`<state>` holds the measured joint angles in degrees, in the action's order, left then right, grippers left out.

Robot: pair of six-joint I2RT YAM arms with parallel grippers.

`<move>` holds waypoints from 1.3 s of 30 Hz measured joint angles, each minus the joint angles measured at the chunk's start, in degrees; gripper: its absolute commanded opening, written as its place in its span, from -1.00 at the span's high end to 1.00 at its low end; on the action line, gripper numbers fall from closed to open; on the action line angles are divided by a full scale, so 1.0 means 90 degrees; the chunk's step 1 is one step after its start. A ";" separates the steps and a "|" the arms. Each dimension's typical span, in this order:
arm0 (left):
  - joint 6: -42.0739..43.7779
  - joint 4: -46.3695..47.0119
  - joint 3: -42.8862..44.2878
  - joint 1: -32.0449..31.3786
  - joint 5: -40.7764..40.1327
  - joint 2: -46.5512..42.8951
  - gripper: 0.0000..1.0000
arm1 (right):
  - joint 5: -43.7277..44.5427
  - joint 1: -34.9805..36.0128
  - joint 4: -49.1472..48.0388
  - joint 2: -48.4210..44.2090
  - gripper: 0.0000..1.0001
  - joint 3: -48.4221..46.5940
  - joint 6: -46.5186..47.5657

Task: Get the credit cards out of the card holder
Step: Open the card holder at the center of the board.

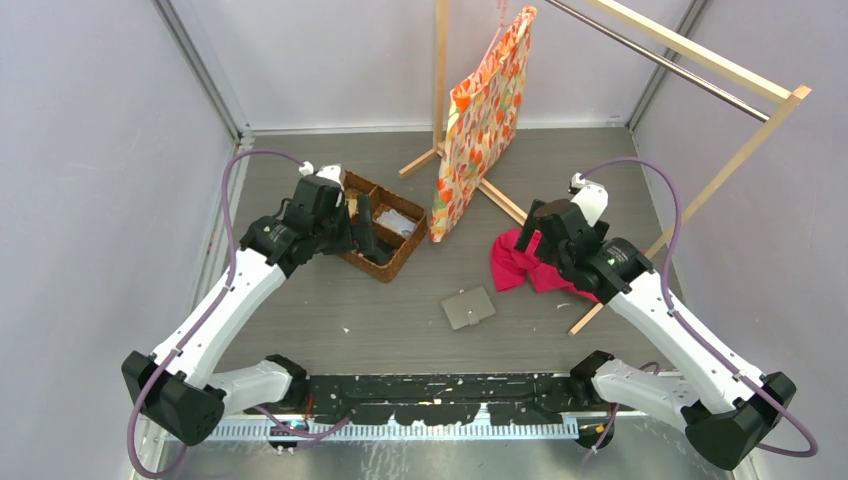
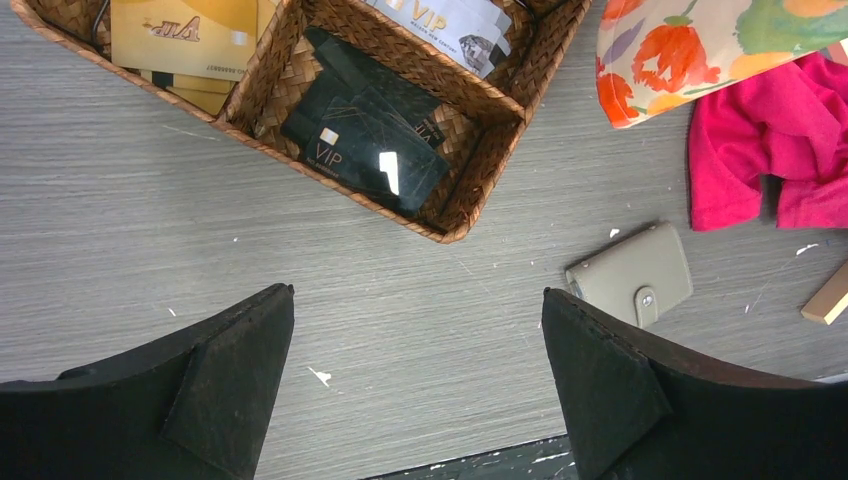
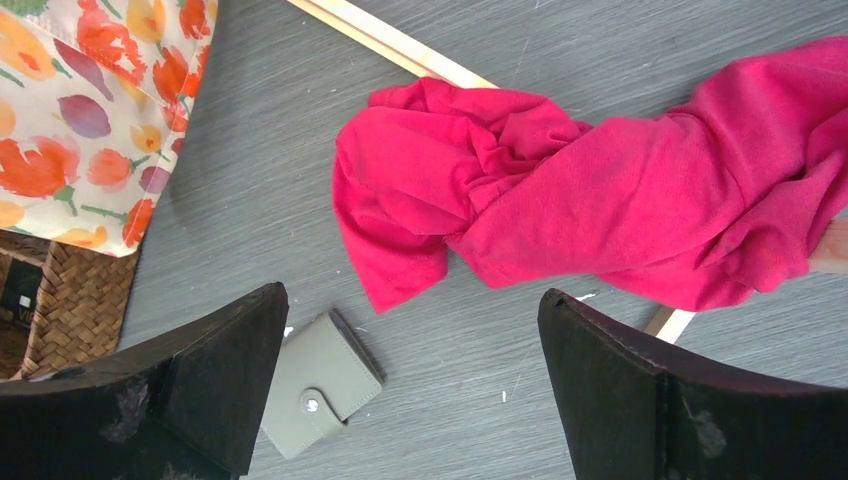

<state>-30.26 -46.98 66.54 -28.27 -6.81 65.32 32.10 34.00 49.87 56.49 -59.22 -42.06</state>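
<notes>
1. The left gripper [image 2: 417, 300] hangs over the grey table [image 2: 120, 220] with its two dark fingers spread wide and nothing between them.
2. Straight ahead of its gap sits a brown wicker basket [image 2: 480, 170]. The compartment nearest the fingertips holds black cards [image 2: 365, 140]; the one beyond and to the left holds gold cards [image 2: 185, 35]; a pale card [image 2: 450, 22] shows in the farthest one.
3. The card holder [image 2: 630, 275] lies flat on the table, ahead of this gripper's right-hand finger and a little outside it, apart from the basket.
4. The holder is folded closed with its snap tab fastened, so what it contains cannot be made out.
5. The right gripper [image 3: 412, 295] is likewise fully parted and empty.
6. From the right wrist, the holder lies close by the left-hand finger, one corner hidden behind it.
7. Ahead of the right gripper's gap a crumpled pink cloth [image 3: 600, 190] lies on the table, across a wooden rack foot [image 3: 400, 45].
8. A floral bag [image 3: 90, 120] hangs ahead and to its left.
</notes>
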 measured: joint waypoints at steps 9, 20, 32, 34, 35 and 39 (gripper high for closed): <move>0.0029 0.0019 -0.0044 0.0000 -0.0015 -0.0165 -0.91 | -0.0032 0.0000 -0.0012 -0.0039 -1.00 0.0024 0.0041; 0.0015 0.0289 -0.0627 0.0000 0.0240 -0.0223 -0.95 | -0.0333 0.0002 -0.0095 -0.0318 -0.99 0.0444 0.0155; -0.0670 0.0376 -0.1722 -0.1438 0.0600 -0.0362 -0.95 | -0.1484 0.1562 -0.1112 0.1188 -0.19 0.0940 -0.0061; -0.0806 0.0359 -0.1814 -0.1443 0.0595 -0.0461 -0.94 | -0.1579 0.1797 -0.1297 0.1637 -0.19 0.0942 -0.0087; -0.0845 0.0350 -0.1814 -0.1443 0.0590 -0.0495 -0.95 | -0.1634 0.1868 -0.1392 0.1804 -0.18 0.0952 -0.0100; -0.0959 0.0342 -0.1778 -0.1443 0.0478 -0.0607 -0.95 | -0.1831 0.2013 -0.1717 0.2361 -0.08 0.0993 -0.0136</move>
<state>-38.89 -43.90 50.54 -41.25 -2.50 59.86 15.62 52.12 34.41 77.73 -50.28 -43.29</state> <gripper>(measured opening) 0.974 0.571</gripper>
